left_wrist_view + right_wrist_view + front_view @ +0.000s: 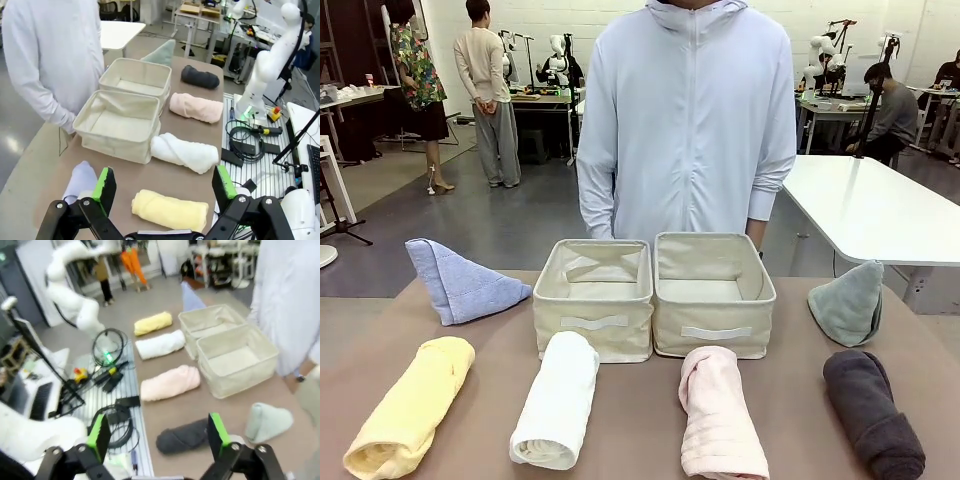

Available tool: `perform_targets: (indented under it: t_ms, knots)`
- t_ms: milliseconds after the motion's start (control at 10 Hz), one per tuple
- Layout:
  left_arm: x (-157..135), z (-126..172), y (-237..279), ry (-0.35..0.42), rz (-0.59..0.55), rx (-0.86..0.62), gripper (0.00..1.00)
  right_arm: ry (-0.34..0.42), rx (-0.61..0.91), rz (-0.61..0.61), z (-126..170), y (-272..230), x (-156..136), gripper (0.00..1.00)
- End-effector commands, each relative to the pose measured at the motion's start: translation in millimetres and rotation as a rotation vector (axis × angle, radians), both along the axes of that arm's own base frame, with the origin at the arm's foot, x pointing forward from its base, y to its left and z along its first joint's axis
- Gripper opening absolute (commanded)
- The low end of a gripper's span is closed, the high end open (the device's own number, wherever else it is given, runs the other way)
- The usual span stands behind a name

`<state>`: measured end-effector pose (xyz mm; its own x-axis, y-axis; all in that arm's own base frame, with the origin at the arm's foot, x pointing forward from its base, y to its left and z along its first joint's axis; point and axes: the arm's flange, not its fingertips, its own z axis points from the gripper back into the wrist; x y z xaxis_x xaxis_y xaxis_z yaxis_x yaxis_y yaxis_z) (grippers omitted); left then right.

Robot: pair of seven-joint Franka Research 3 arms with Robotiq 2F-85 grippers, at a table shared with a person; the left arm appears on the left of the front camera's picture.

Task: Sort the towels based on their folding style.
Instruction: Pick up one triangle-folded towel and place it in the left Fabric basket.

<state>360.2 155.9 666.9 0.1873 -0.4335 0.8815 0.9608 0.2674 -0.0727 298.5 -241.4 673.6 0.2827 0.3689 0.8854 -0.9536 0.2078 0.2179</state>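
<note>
Six towels lie on the table around two baskets. Rolled ones sit along the near edge: yellow [410, 407] [170, 210] [153, 323], white [558, 399] [186, 153] [160, 344], pink [721, 411] [196, 107] [170, 382] and dark grey [871, 412] [200, 77] [183, 435]. A light blue cone [458, 282] [81, 179] [191, 298] stands at the left, a grey-green cone [850, 302] [160, 53] [267, 422] at the right. My left gripper [166, 187] hovers open above the yellow roll. My right gripper [158, 437] hangs open over the dark grey roll.
Two beige fabric baskets [594, 300] [711, 293] stand side by side mid-table, both with nothing in them. A person in a pale blue jacket [686, 120] stands right behind them. Cables and the arm bases [250, 107] [107, 354] sit along my side.
</note>
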Motion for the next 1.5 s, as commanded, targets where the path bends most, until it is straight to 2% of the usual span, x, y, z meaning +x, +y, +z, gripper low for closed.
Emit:
perform_targets:
  t_ms: [0, 100, 200, 300, 1400]
  knots:
    - [-6.6, -7.6, 2.6, -0.015, 0.055, 0.001, 1.0, -0.068, 0.115, -0.037, -1.8, 1.8, 2.7, 1.0]
    - [-10.8, -9.3, -1.1, -0.023, 0.076, 0.032, 1.0, -0.065, 0.123, -0.036, -2.9, 3.2, 5.5, 1.0]
    - [-14.7, -8.3, -13.4, 0.001, 0.114, 0.156, 1.0, -0.064, 0.113, -0.02, -2.9, 10.2, 13.6, 1.0]
    - [-2.6, -7.8, 10.9, 0.013, 0.054, 0.013, 1.0, -0.048, 0.088, -0.04, 2.3, -5.4, 1.6, 1.0]
    - [-2.6, -7.8, 10.9, 0.013, 0.054, 0.013, 1.0, -0.048, 0.088, -0.04, 2.3, -5.4, 1.6, 1.0]
